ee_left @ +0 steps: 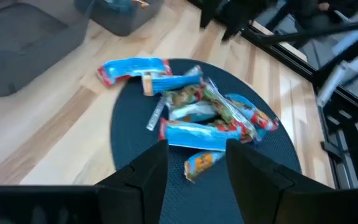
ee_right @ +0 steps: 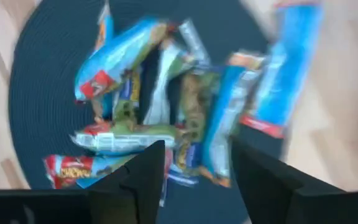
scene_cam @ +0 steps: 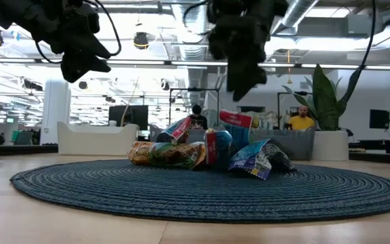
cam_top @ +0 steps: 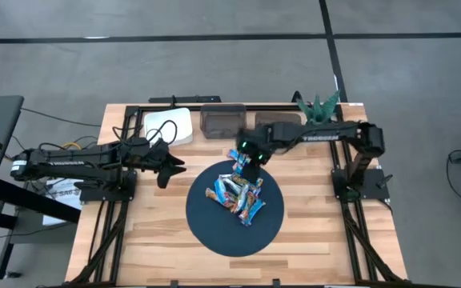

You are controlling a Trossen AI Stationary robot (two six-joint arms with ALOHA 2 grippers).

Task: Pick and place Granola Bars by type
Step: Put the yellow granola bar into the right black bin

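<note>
High view, from left to right: the left gripper [cam_top: 169, 166] hovers over bare tabletop [cam_top: 158, 232] left of the round dark mat [cam_top: 206, 232], well apart from the bars. Its wrist view shows its fingers [ee_left: 149, 177] parted with nothing between them. At the upper middle of the frame stand a white tray [cam_top: 169, 126] and two dark bins [cam_top: 222, 121].

The bars [cam_top: 238, 194] lie heaped on the upper middle of the mat, crossing one another, so there is no common heading. In the left wrist view one blue bar [ee_left: 199, 135] lies with its long axis running left to right across the frame. Another blue bar [cam_top: 238, 157] rests half off the mat's upper rim, near the bins.

The right gripper [cam_top: 249, 164] hangs just above the pile's upper edge. In its wrist view its fingers [ee_right: 146, 177] stand apart and empty, with the heap directly ahead; a long blue bar [ee_right: 284, 68] at the upper right of that frame points roughly top to bottom.

The step in hand looks like the right arm's approach for a pick. The next move would call for singling out one bar on top, turning the fingers across its short side, and descending without dragging its neighbours.
</note>
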